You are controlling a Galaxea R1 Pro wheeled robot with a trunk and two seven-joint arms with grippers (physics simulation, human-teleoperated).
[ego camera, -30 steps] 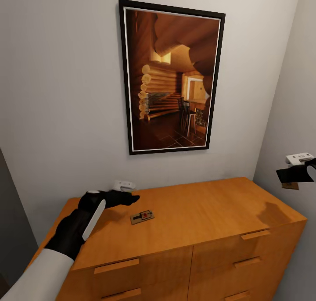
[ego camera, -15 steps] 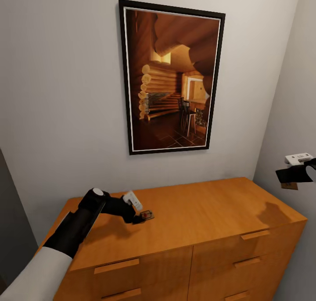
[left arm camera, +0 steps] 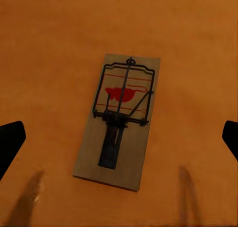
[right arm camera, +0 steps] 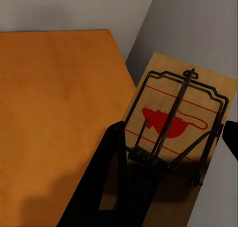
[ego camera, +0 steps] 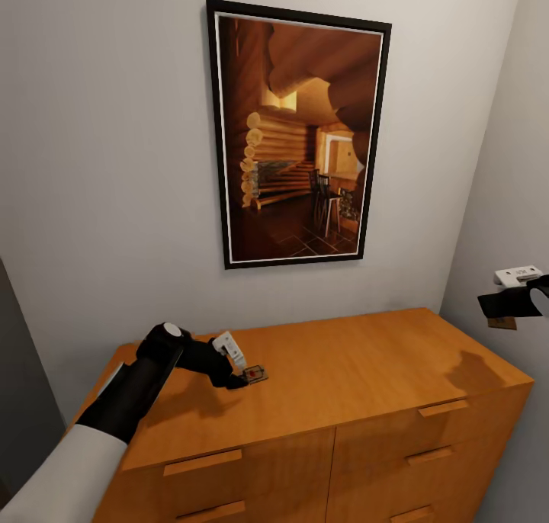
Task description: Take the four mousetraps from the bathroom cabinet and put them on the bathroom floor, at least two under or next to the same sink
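1. A mousetrap (left arm camera: 119,122) lies flat on the cabinet (ego camera: 343,370) top, toward its left half, wire and red bait mark facing up.
2. The left gripper (ego camera: 242,377) hangs right over it. In the left wrist view the dark fingers (left arm camera: 11,140) stand wide apart, one on each side of the board, touching nothing.
3. The step in hand looks like the pickup of this trap. The next move calls for lowering until the fingers straddle the board's long edges, then closing without pressing on the spring wire.
4. The second mousetrap (right arm camera: 181,125) is clamped in the right gripper (ego camera: 509,309), held off beyond the cabinet's right end near the side wall.
5. The head view gives both arms, the drawers and the framed picture (ego camera: 299,134) on the wall, but the traps are tiny there. The wrist views show the finger gap and the clamped board's wire.
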